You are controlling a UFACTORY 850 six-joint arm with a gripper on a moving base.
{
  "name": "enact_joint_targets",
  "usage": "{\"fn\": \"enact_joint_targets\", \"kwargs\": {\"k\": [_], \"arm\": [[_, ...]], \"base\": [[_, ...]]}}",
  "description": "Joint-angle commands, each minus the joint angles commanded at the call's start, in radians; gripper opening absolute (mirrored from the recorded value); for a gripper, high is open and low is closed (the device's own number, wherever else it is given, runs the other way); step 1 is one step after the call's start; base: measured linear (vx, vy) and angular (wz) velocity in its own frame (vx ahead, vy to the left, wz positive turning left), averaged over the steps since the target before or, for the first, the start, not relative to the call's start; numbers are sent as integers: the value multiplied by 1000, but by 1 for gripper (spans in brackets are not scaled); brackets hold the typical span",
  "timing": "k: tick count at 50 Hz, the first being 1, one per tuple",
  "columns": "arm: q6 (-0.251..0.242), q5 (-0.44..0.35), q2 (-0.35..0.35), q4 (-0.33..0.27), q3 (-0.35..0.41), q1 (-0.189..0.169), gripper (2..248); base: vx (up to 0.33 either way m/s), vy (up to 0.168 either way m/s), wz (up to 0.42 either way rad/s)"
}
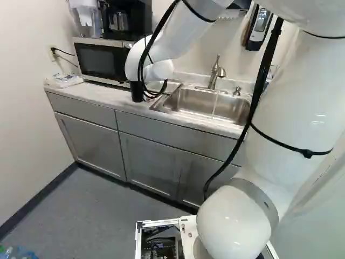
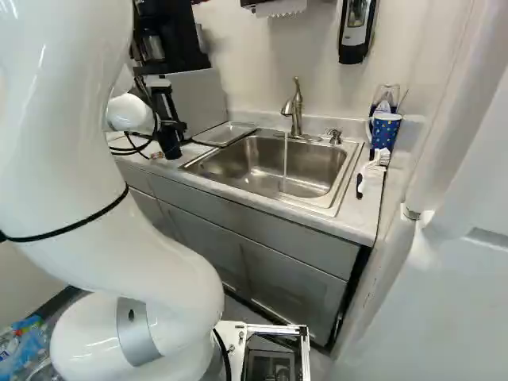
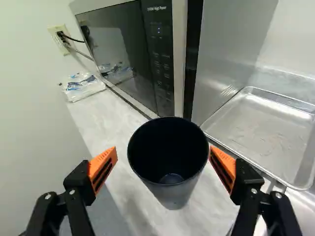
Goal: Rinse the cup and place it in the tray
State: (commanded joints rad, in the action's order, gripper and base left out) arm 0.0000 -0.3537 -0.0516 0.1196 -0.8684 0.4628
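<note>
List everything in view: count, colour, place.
Cup: 1, black, on counter, between the tool's fingers
Tray: 1, silver, between microwave and sink
Microwave: 1, black and silver, on counter
Coffee maker: 1, black, atop microwave
Packet: 1, clear, beside microwave
Sink: 1, silver, set in counter
Faucet: 1, silver, behind sink, running
Brush: 1, white and black, beside sink
Mug: 1, blue, dotted, beyond brush
Dispenser: 1, black and white, wall
Counter: 1, pale, over cabinets
Cabinets: several, grey, below
Arm: 1, white, reaching over counter
Tool: 1, black and orange, open around cup
</note>
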Motion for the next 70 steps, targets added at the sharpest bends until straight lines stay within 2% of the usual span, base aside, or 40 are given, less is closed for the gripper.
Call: {"fn": "enact_joint_targets", "kwargs": {"k": [10, 29, 70], "arm": [[0, 0, 11, 0, 11, -13, 247], [0, 0, 10, 0, 11, -13, 247], [0, 0, -39, 0, 21, -13, 247]], "base": [[0, 0, 0], [0, 0, 0], [0, 0, 0]]}}
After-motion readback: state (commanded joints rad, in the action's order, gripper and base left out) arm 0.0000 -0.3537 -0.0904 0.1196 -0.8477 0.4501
